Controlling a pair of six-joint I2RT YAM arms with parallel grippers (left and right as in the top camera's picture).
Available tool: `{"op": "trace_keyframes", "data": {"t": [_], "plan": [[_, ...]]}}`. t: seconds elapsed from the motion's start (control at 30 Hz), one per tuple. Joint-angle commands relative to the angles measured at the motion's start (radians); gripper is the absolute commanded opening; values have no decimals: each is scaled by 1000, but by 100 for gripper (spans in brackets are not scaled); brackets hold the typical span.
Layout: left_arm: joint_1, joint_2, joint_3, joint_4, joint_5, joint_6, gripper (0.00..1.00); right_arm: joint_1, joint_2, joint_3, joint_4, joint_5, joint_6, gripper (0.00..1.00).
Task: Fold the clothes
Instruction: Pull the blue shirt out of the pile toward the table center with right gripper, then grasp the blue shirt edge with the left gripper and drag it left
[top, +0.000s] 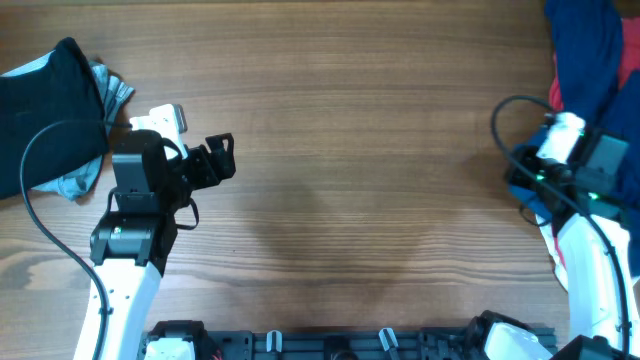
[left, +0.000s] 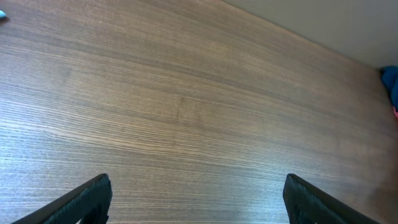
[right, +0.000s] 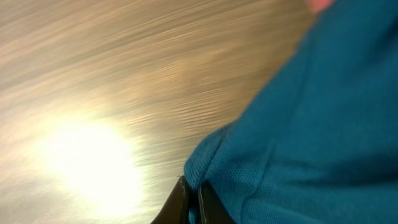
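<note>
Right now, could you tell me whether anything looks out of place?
Nothing damaged; the black garment and grey garment lie bunched at left, the blue shirt crumpled at right, pinched in the right gripper.

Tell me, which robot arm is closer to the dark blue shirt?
Right. The right end effector is pinched shut on the edge of the soft dark blue cloth shirt. The left end effector is open, far across the wooden table.

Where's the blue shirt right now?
The blue shirt is bunched at the far right corner of the table in the overhead view, beside the right gripper.
</note>
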Motion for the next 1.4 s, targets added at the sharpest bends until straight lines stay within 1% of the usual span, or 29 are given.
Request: {"op": "trace_keyframes", "data": {"t": [0.0,0.03,0.13,0.3,0.37,0.5,0.57,0.67,0.73,0.8,0.87,0.9,0.93,0.97,1.0,1.03,1.1,1.13,1.23,1.37], "plan": [[6,0,16,3,-8,-1,89,160,-11,25,0,-174,-44,4],[6,0,16,3,-8,-1,89,205,-11,25,3,-174,-43,4],[6,0,16,3,-8,-1,89,405,-10,25,32,-117,42,4],[6,0,16,3,-8,-1,89,686,-4,25,104,-22,87,4],[6,0,17,3,-8,-1,89,742,16,25,131,-5,94,4],[6,0,17,3,-8,-1,91,804,100,25,280,-5,210,4],[6,0,16,3,-8,-1,91,813,167,25,414,-4,308,4],[6,0,16,3,-8,-2,92,814,312,25,668,-15,538,4],[6,0,16,3,-8,-5,92,815,399,34,815,-78,610,4],[6,0,16,3,-8,-5,96,816,446,79,822,-106,605,4],[6,0,16,3,-2,-9,100,816,454,119,769,-114,546,6],[6,0,16,3,10,-9,100,813,447,138,717,-113,490,37],[6,0,16,3,27,-8,100,806,435,161,643,-99,427,99],[6,0,16,3,46,-8,100,793,415,184,541,-32,386,99],[6,0,16,3,63,-9,100,776,388,211,417,85,370,99],[6,0,16,3,71,-9,100,763,371,228,342,154,370,100],[6,0,16,3,103,-14,100,710,300,261,138,319,371,100],[6,2,16,4,117,-33,100,683,261,262,80,368,371,100],[-26,39,16,5,135,-39,100,594,132,262,-39,480,367,100],[-141,151,16,66,135,-46,99,479,-1,262,-109,481,330,100]]}}
